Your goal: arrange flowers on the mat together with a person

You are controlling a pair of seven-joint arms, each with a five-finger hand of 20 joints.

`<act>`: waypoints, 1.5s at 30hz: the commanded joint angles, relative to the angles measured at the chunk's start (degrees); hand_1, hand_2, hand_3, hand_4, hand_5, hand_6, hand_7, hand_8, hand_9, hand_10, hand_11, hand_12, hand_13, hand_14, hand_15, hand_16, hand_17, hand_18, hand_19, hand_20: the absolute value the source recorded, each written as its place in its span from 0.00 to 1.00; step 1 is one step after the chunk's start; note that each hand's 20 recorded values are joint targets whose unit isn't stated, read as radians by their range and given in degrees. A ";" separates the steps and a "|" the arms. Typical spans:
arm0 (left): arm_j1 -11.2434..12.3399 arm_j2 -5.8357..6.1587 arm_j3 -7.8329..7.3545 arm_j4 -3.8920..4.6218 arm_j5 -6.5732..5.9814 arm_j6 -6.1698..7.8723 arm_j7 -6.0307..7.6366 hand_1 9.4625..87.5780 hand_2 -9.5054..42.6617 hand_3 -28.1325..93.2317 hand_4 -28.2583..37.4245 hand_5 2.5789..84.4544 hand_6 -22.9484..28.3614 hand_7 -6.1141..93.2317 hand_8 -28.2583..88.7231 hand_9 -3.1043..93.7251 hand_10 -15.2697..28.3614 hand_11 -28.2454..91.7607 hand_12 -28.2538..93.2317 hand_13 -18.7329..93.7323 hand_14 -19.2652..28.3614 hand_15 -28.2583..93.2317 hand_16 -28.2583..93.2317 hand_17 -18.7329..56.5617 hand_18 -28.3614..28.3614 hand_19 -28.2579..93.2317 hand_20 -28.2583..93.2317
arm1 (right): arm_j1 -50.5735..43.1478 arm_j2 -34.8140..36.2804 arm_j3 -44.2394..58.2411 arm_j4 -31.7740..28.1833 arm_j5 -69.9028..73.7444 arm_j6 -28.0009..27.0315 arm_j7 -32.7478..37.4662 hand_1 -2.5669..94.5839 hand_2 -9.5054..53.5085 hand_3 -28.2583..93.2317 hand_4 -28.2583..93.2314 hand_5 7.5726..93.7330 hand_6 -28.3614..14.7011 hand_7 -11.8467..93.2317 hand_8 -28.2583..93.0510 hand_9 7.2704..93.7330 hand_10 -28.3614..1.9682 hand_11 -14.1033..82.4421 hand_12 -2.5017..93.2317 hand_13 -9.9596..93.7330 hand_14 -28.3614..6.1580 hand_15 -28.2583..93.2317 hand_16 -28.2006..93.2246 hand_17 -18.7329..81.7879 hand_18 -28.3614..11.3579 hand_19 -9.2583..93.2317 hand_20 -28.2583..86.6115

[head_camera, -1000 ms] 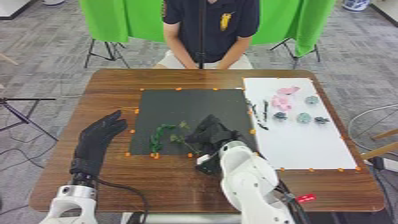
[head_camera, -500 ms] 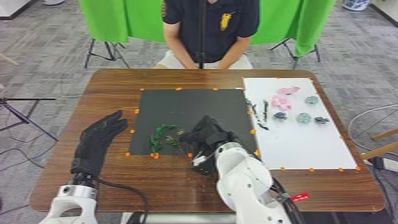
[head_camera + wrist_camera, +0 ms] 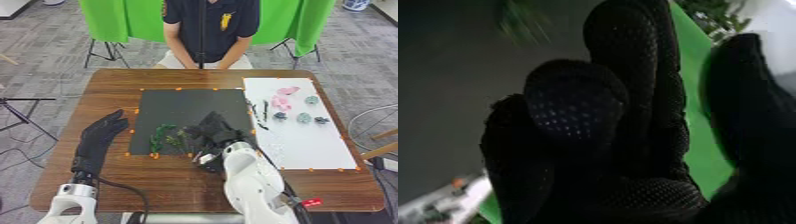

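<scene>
I judge the arrangement to be in its early stage; on the black rectangular mat (image 3: 180,107), toward the tabletop's (image 3: 111,95) near edge and left of its middle, lie a curled dark-green leafy stem (image 3: 157,140) and, just beside it on the right, a thin paler-green sprig (image 3: 181,141); on the white rectangular sheet (image 3: 311,147), along the tabletop's right edge, wait two pink ruffled flowers (image 3: 282,103), four blue-grey and pale-green rosette heads (image 3: 305,118) and some slim dark-green stems (image 3: 258,116), all left to be placed, it seems.

The sprig runs roughly from the tabletop's near edge toward its far edge, leaning slightly left at its far end; the curled stem's long axis lies much the same way, its far end bending over to the right; which end of the sprig is its tip, I cannot tell for certain.

My right hand (image 3: 642,90) is over the mat's near right part, beside the sprig; it is nearly closed, the fingers curled together, with nothing visibly gripped; my left hand (image 3: 104,128) lies by the tabletop's left edge, fingers straight, holding nothing.
</scene>
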 commanded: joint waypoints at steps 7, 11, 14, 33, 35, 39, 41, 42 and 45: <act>0.14 -0.25 -0.25 0.69 0.15 -0.82 -0.30 0.19 0.13 0.76 0.11 0.52 0.54 0.17 0.19 0.50 0.64 0.36 0.34 0.49 0.74 0.32 0.26 0.31 0.72 0.29 0.37 | -7.96 10.13 -4.06 -7.21 4.86 -5.78 0.27 0.34 0.00 0.86 0.02 0.96 0.67 0.27 0.15 1.00 0.57 0.50 0.21 1.00 0.75 0.70 0.39 0.90 0.51 1.00 0.54; 0.19 -0.45 -0.13 0.64 0.19 -0.88 -0.28 0.19 0.14 0.76 0.12 0.52 0.54 0.16 0.19 0.50 0.65 0.36 0.34 0.49 0.74 0.32 0.26 0.31 0.72 0.29 0.37 | -7.98 10.70 -5.06 -6.34 5.01 -6.25 0.54 0.35 0.00 0.85 0.04 0.96 0.65 0.26 0.15 1.00 0.54 0.49 0.21 1.00 0.73 0.70 0.39 0.90 0.50 1.00 0.54; 0.19 -0.46 -0.10 0.69 0.11 -0.81 -0.31 0.19 0.14 0.76 0.12 0.52 0.54 0.16 0.19 0.50 0.65 0.36 0.34 0.49 0.74 0.32 0.26 0.31 0.72 0.29 0.37 | -7.40 10.86 -5.16 -5.15 4.95 -6.45 0.64 0.37 0.00 0.84 0.05 0.95 0.64 0.26 0.15 1.00 0.52 0.48 0.22 1.00 0.73 0.69 0.39 0.90 0.49 1.00 0.55; -0.52 -1.07 0.20 1.13 0.27 -0.99 -0.44 0.19 0.14 0.75 0.13 0.53 0.56 0.16 0.20 0.50 0.68 0.36 0.34 0.49 0.77 0.32 0.26 0.30 0.73 0.30 0.37 | -1.02 10.26 -5.02 2.07 2.23 -5.76 -0.77 0.48 0.00 0.72 0.10 0.88 0.61 0.25 0.25 1.00 0.56 0.45 0.24 1.00 0.74 0.67 0.42 0.89 0.48 1.00 0.56; -0.60 -1.05 0.31 1.19 0.21 -1.02 -0.40 0.20 0.15 0.75 0.13 0.53 0.56 0.16 0.20 0.50 0.69 0.36 0.34 0.49 0.78 0.32 0.26 0.30 0.73 0.31 0.37 | -0.48 10.13 -5.14 2.60 2.37 -5.45 -1.20 0.50 0.00 0.69 0.11 0.88 0.61 0.25 0.26 1.00 0.56 0.44 0.25 1.00 0.74 0.67 0.42 0.89 0.48 1.00 0.56; -0.74 -0.94 0.43 1.29 0.11 -1.01 -0.34 0.20 0.15 0.75 0.13 0.53 0.57 0.15 0.20 0.50 0.71 0.36 0.34 0.48 0.79 0.32 0.27 0.30 0.73 0.31 0.37 | 0.89 9.37 -5.51 3.55 1.93 -5.42 -1.89 0.62 0.00 0.55 0.18 0.87 0.60 0.26 0.28 0.99 0.57 0.44 0.25 1.00 0.74 0.66 0.43 0.89 0.47 1.00 0.57; -0.77 -0.87 0.56 1.35 0.05 -1.03 -0.28 0.20 0.15 0.75 0.13 0.54 0.57 0.15 0.20 0.50 0.72 0.36 0.34 0.48 0.79 0.32 0.27 0.30 0.73 0.31 0.37 | 1.46 9.33 -5.91 3.96 1.54 -4.83 -2.33 0.64 0.02 0.51 0.19 0.87 0.60 0.26 0.28 0.99 0.57 0.45 0.25 1.00 0.74 0.65 0.44 0.88 0.47 1.00 0.57; -1.00 -0.85 0.60 1.48 0.03 -1.14 -0.35 0.20 0.15 0.75 0.13 0.54 0.57 0.15 0.20 0.50 0.73 0.36 0.34 0.48 0.80 0.32 0.26 0.30 0.73 0.31 0.37 | 1.91 9.20 -5.93 4.24 1.50 -5.08 -2.43 0.67 0.03 0.48 0.21 0.87 0.59 0.26 0.28 0.98 0.57 0.45 0.25 1.00 0.75 0.65 0.44 0.88 0.47 1.00 0.57; -1.33 -0.77 0.69 1.64 0.06 -1.49 -0.46 0.20 0.15 0.75 0.13 0.54 0.58 0.15 0.20 0.50 0.73 0.36 0.35 0.48 0.81 0.33 0.26 0.29 0.73 0.31 0.37 | 2.30 9.32 -5.97 4.29 1.78 -4.88 -2.27 0.70 0.04 0.44 0.23 0.86 0.60 0.26 0.28 0.98 0.56 0.45 0.25 1.00 0.75 0.65 0.44 0.88 0.46 1.00 0.58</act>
